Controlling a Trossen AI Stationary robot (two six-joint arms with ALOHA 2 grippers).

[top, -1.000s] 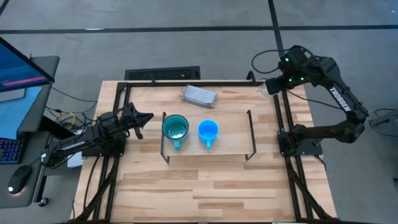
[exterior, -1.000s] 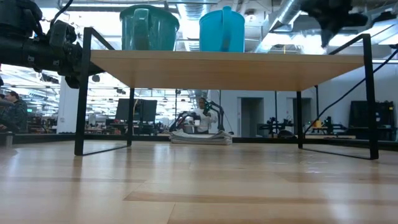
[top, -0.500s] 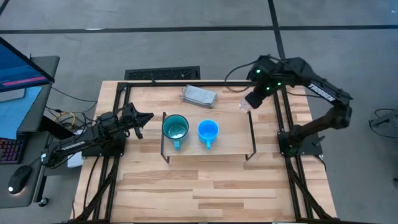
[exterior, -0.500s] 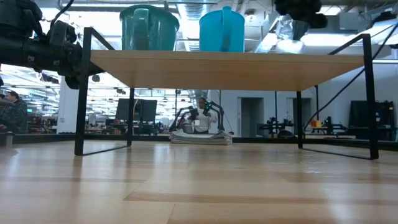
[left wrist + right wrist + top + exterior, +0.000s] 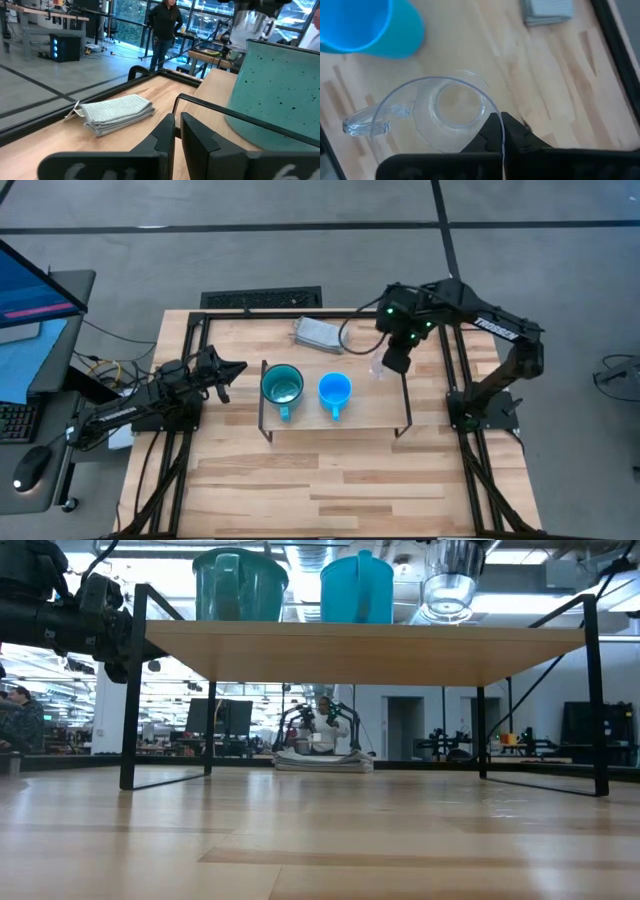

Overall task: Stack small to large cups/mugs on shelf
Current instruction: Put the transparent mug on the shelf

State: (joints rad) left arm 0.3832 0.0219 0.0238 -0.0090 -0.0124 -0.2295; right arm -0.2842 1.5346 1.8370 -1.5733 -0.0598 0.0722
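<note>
The clear cup (image 5: 445, 112) was held by its rim, pinched in the right gripper (image 5: 501, 132), just above the right part of the shelf (image 5: 375, 412) — beside the blue mug (image 5: 334, 391), which stood on the board next to the teal mug (image 5: 282, 386). The left gripper (image 5: 177, 131) was parked at the shelf's left end, fingers pressed together — a folded grey cloth (image 5: 116, 113) lay beyond it.
</note>
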